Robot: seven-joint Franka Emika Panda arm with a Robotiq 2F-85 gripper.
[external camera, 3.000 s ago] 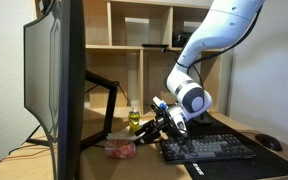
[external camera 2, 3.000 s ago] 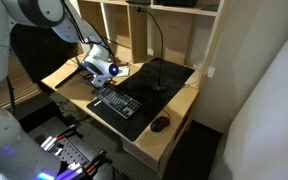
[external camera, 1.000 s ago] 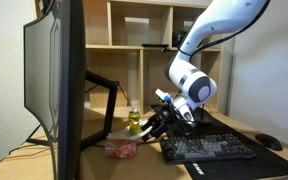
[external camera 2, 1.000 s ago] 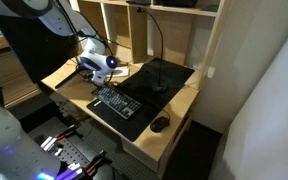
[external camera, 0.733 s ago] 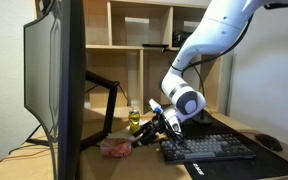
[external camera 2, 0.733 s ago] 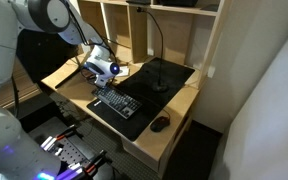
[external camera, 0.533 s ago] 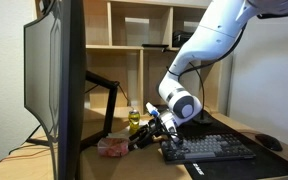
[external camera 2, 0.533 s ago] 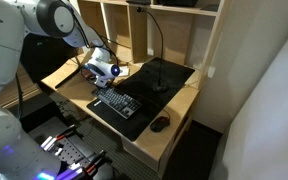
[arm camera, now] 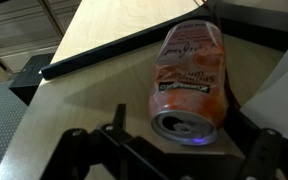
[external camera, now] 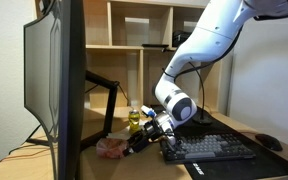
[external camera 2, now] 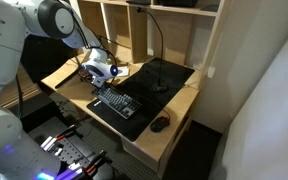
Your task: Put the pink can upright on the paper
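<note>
Pink can [arm camera: 189, 85], just one, lies sideways beside one paper [arm camera: 287, 95].

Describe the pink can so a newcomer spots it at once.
Start at the big dark monitor in an exterior view. Near its lower corner, the pink can lies on its side on the wood; the yellow can behind it stands upright.

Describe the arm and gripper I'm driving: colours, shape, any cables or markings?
The arm is glossy white, built of rounded shells with darker bands at the joints and a round pale cap on the joint near the wrist. The gripper is black. In the wrist view its fingers look like dark linked bars. A black cable runs along the arm; no markings are clear at this size.
</note>
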